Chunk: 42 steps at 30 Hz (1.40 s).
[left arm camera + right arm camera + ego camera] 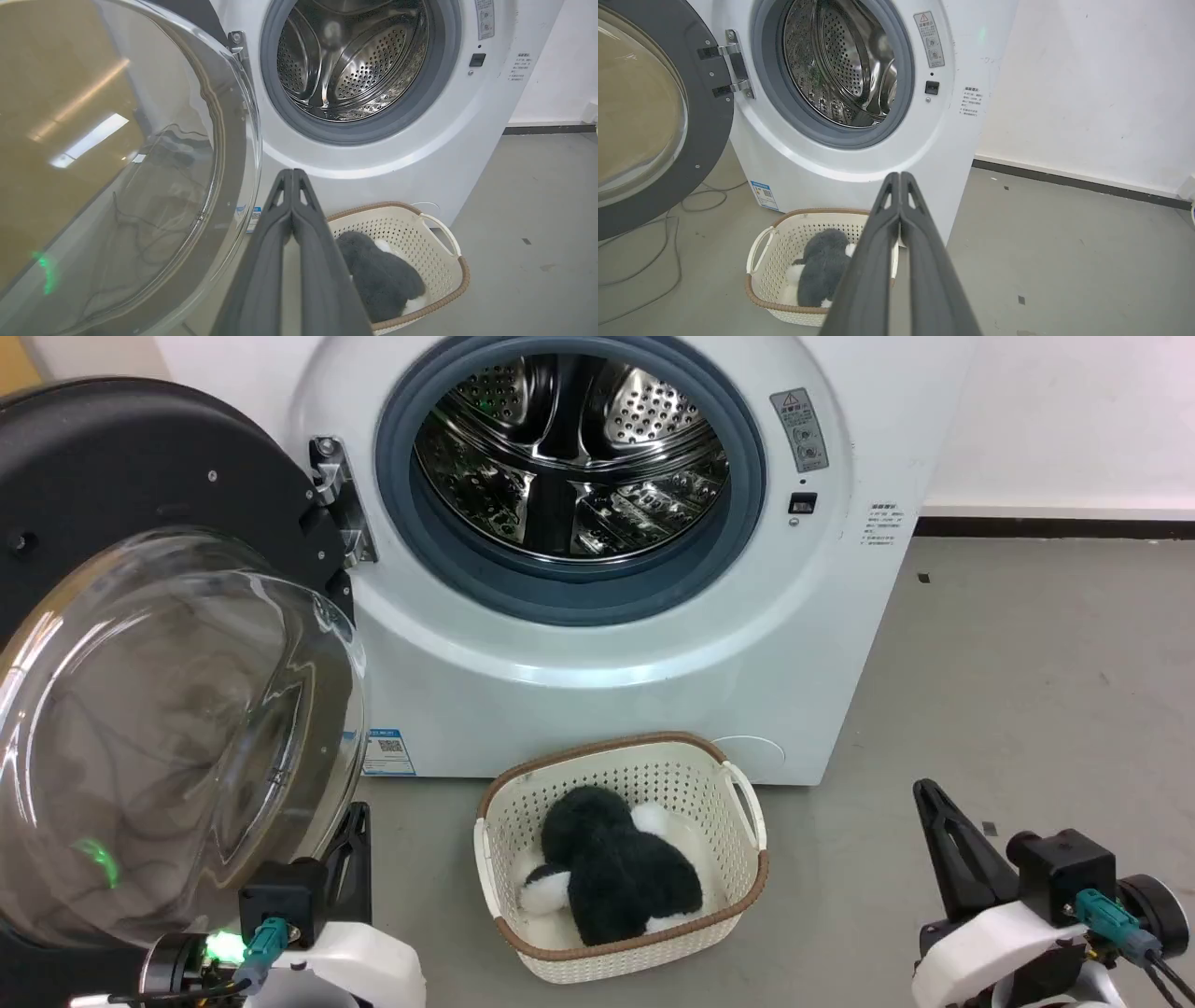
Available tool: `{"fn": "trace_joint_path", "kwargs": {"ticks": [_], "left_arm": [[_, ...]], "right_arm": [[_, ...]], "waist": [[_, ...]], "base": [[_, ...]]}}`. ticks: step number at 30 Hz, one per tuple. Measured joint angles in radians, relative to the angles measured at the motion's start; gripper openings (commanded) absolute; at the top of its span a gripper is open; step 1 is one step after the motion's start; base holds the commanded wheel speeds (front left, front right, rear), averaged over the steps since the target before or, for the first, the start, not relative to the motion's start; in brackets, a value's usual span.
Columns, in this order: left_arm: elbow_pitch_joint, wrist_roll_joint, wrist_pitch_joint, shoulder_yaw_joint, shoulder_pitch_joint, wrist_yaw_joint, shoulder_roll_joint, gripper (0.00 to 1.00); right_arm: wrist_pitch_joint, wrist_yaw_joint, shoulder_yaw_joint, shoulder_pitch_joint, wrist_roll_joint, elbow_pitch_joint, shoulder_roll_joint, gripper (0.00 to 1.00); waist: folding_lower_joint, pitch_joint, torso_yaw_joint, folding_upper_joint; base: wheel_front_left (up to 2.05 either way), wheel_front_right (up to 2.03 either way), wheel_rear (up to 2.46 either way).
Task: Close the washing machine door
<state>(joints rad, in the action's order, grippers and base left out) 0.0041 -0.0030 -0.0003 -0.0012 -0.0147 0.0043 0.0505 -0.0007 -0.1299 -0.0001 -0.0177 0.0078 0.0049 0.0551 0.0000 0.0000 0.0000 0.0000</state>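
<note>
The white washing machine [840,644] stands ahead, its steel drum [569,448] bare inside the grey rubber ring. Its door [112,457], a black disc with a bulging glass bowl [177,737], hangs wide open on the metal hinge [336,499] at the left. My left gripper [357,812] is shut, low at the left, just beside the bowl's lower right rim. Both its fingers [275,242] lie pressed together, holding nothing. My right gripper [926,791] is shut too, low at the right over bare floor, far from the door. The door [705,140] and hinge [731,67] also face my right wrist.
A cream perforated basket [738,784] with a black and white plush toy [607,868] sits on the floor right before the machine, between my two arms. Cables [654,261] trail on the floor under the door. Grey floor [1027,691] stretches right to a white wall.
</note>
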Motion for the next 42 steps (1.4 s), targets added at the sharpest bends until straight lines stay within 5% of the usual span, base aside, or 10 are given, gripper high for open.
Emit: {"fn": "trace_joint_path", "kwargs": {"ticks": [7,8,42], "left_arm": [[0.000,0.000,0.000,0.000,0.000,0.000,0.000,0.00],[0.000,0.000,0.000,0.001,0.000,0.000,0.000,1.00],[0.007,-0.009,-0.051,-0.011,-0.001,0.031,0.000,1.00]], "right_arm": [[0.000,0.000,0.000,0.000,0.000,0.000,0.000,0.00],[0.000,0.000,0.000,0.000,0.000,0.000,0.000,1.00],[-0.050,0.000,0.006,-0.001,0.056,0.019,0.000,1.00]], "waist": [[0.0000,0.000,0.000,0.0000],[0.0000,0.000,0.000,0.0000],[0.0000,-0.005,0.059,0.0000]], "base": [[0.00,0.00,0.00],[0.00,0.00,0.00],[0.00,0.00,0.00]]}}
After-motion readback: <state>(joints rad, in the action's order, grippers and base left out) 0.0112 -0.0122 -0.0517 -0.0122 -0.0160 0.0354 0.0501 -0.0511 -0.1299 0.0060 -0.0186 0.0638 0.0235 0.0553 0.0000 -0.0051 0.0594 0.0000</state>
